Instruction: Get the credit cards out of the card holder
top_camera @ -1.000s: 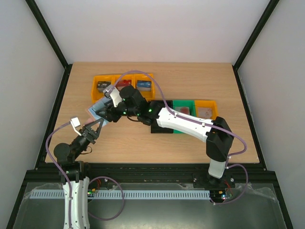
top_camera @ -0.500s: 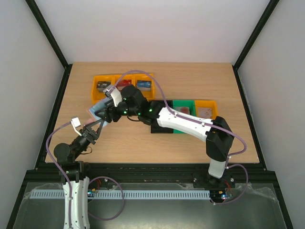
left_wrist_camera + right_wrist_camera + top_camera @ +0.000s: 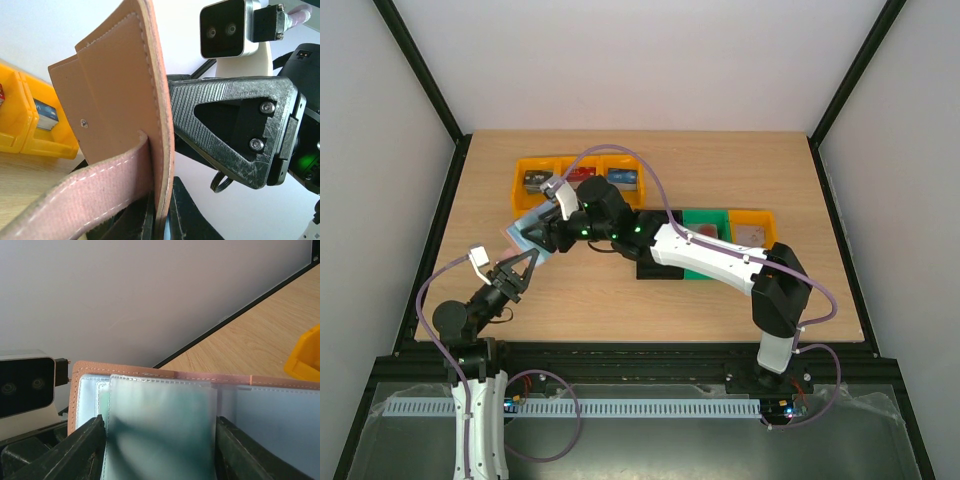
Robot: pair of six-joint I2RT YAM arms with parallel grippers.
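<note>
A: What sits between the fingers (image 3: 80,450)?

B: A teal card (image 3: 165,405), blurred, in a clear sleeve of the open card holder (image 3: 165,375). The right gripper (image 3: 159,422) has 2 dark fingers, 1 on either side of the card. Whether they press its edges, I can't tell.

A: And the holder itself?

B: Pale blue inside, with a stitched pinkish-brown rim along the top.

A: Around it?

B: A white camera (image 3: 25,382) with 2 lenses at left, a wooden table (image 3: 250,340) and a yellow bin (image 3: 306,357) corner at right, and a white wall (image 3: 125,290) behind.
</note>
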